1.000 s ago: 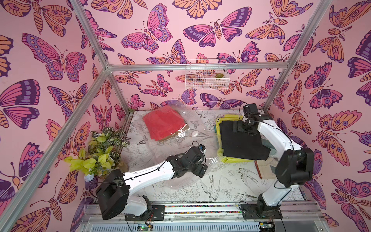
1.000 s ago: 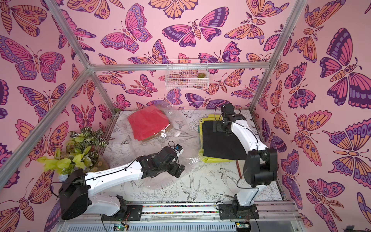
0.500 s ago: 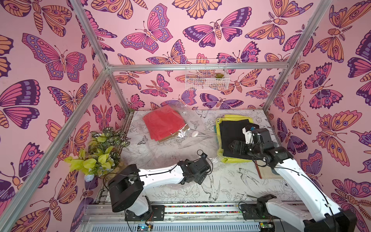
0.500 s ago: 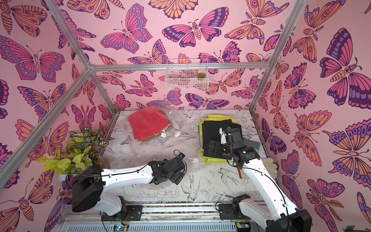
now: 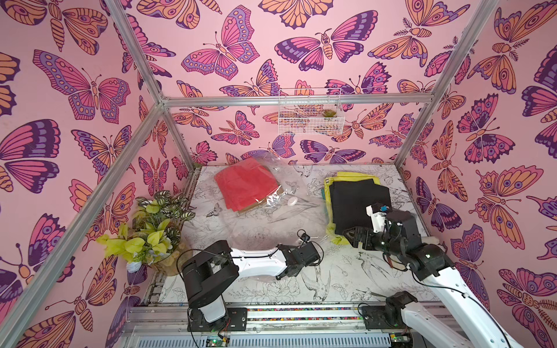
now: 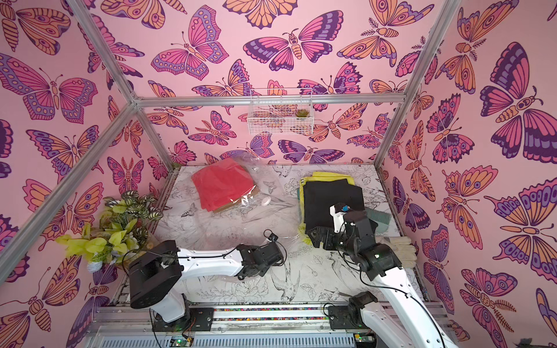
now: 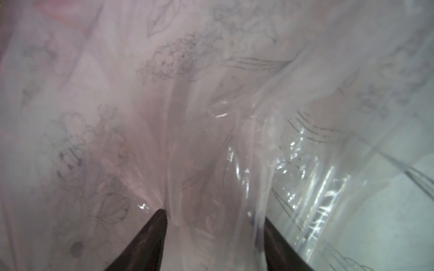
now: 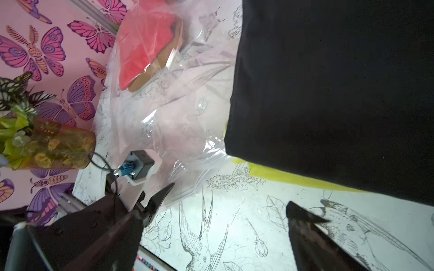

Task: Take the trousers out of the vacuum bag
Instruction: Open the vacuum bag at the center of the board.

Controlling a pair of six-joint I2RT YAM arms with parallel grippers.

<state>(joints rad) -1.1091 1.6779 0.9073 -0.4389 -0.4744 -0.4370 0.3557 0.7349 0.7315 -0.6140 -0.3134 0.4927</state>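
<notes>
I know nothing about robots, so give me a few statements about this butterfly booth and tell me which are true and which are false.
1. The red trousers lie inside the vacuum bag. True.
2. The black trousers are inside the bag. False: they lie outside it on the yellow trousers, at the right side of the table.
3. The right gripper holds the black trousers. False: its jaws are open and empty, over the table beside them.
4. Bag plastic runs between the fingers of the left gripper. True.
5. The pale gloves are in the bag. False: they lie by the table's right edge.
</notes>
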